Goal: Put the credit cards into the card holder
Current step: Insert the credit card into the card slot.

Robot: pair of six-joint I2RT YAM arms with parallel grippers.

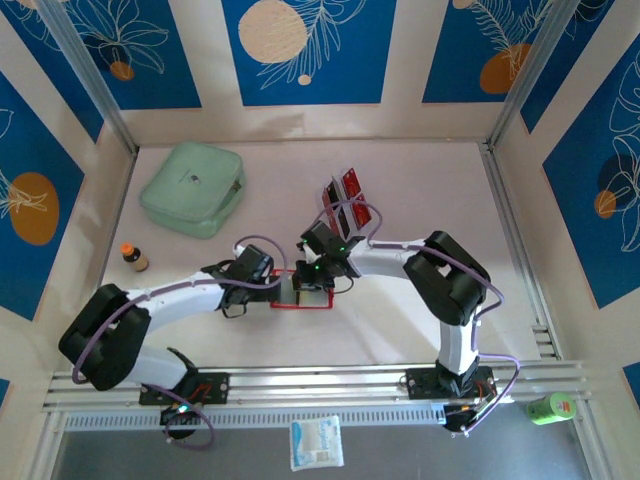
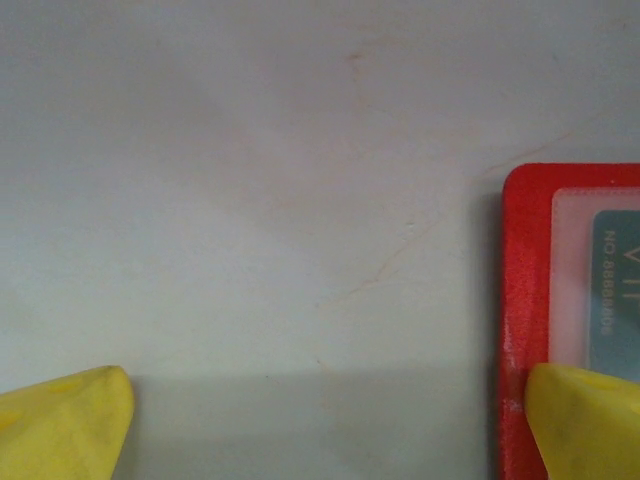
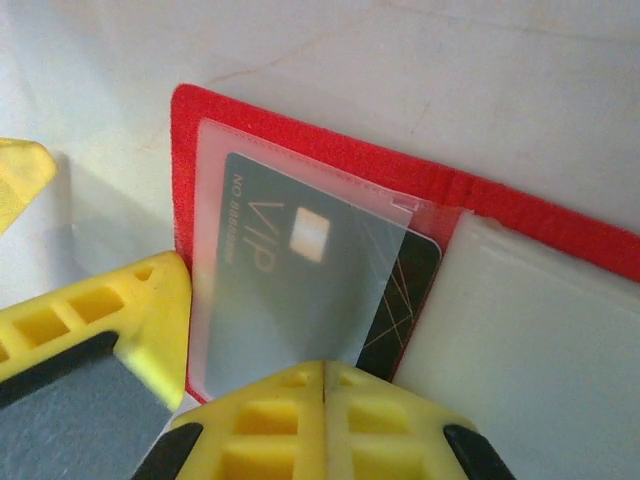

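Observation:
The red card holder (image 3: 330,150) lies open on the table, its clear sleeve facing up. A dark VIP credit card (image 3: 410,290) sits most of the way inside that sleeve, one corner with gold lines still uncovered. My right gripper (image 3: 325,385) is shut, fingertips pressed together at the card's near edge, nothing visible between them. My left gripper (image 2: 325,400) is open, and its right fingertip (image 2: 585,420) rests on the holder's red edge (image 2: 525,300). From above, both grippers (image 1: 283,285) (image 1: 316,278) meet over the holder (image 1: 312,305). More red credit cards (image 1: 347,195) stand in a clear rack behind.
A mint-green case (image 1: 193,188) lies at the back left. A small brown bottle (image 1: 133,257) stands near the left wall. A white packet (image 1: 316,442) and a green can (image 1: 550,408) lie beyond the front rail.

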